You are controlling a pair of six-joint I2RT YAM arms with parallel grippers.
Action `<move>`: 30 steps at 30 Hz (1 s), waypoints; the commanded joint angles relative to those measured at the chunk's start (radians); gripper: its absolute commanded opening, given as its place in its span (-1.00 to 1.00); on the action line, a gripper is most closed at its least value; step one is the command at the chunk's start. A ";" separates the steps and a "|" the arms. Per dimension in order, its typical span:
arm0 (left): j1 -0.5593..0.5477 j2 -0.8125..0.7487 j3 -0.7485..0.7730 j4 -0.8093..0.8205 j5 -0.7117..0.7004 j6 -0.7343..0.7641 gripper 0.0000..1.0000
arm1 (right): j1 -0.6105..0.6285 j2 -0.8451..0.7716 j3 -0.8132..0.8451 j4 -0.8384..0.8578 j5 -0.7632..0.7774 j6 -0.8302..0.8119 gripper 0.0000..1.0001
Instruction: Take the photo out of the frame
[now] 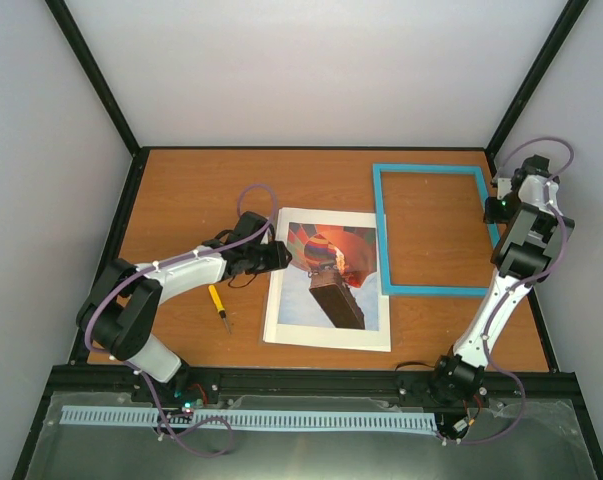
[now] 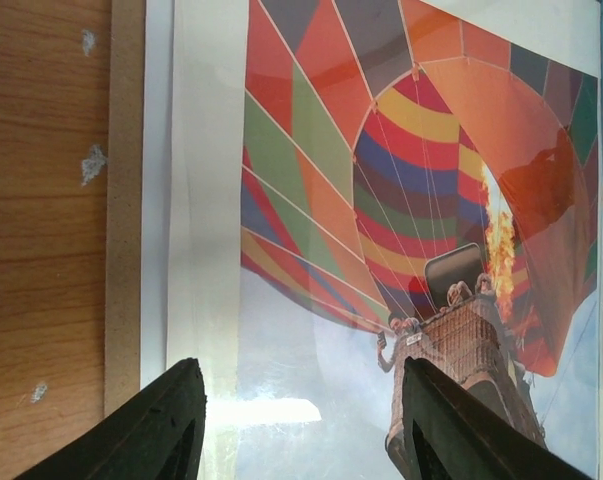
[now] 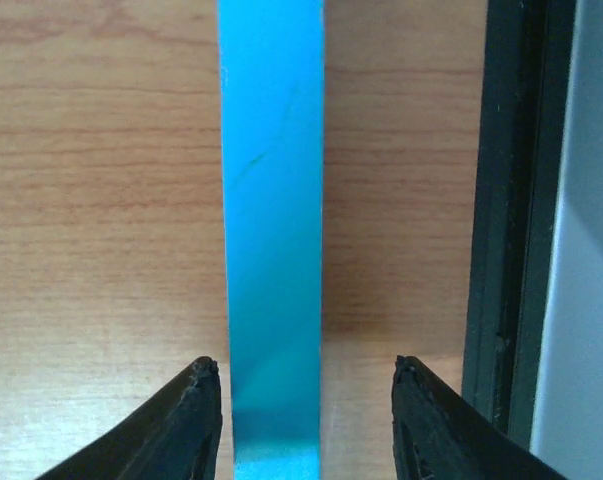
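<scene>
The photo, a colourful hot-air balloon print, lies flat at the table's middle inside a white mat border. The turquoise frame lies empty at the back right, with bare table showing through it. My left gripper is open over the photo's left edge. In the left wrist view the photo fills the right part of the picture, and my left gripper spans sky and mat. My right gripper is open above the frame's right bar, which runs between the fingers in the right wrist view, where my right gripper is empty.
A yellow-handled screwdriver lies left of the photo. A brown board edge shows beside the mat. The black enclosure rail runs close to the right of the frame bar. Grey walls enclose the table.
</scene>
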 commanded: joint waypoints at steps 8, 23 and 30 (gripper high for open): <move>0.056 -0.062 -0.014 -0.083 -0.031 0.054 0.22 | 0.017 -0.331 -0.281 0.040 -0.081 0.026 0.07; 0.079 -0.291 -0.235 0.065 0.363 0.156 0.20 | 0.562 -0.747 -0.836 -0.040 -0.593 -0.212 0.06; 0.043 -0.301 -0.278 0.036 0.431 0.116 0.16 | 0.714 -0.782 -0.984 0.029 -0.551 -0.204 0.03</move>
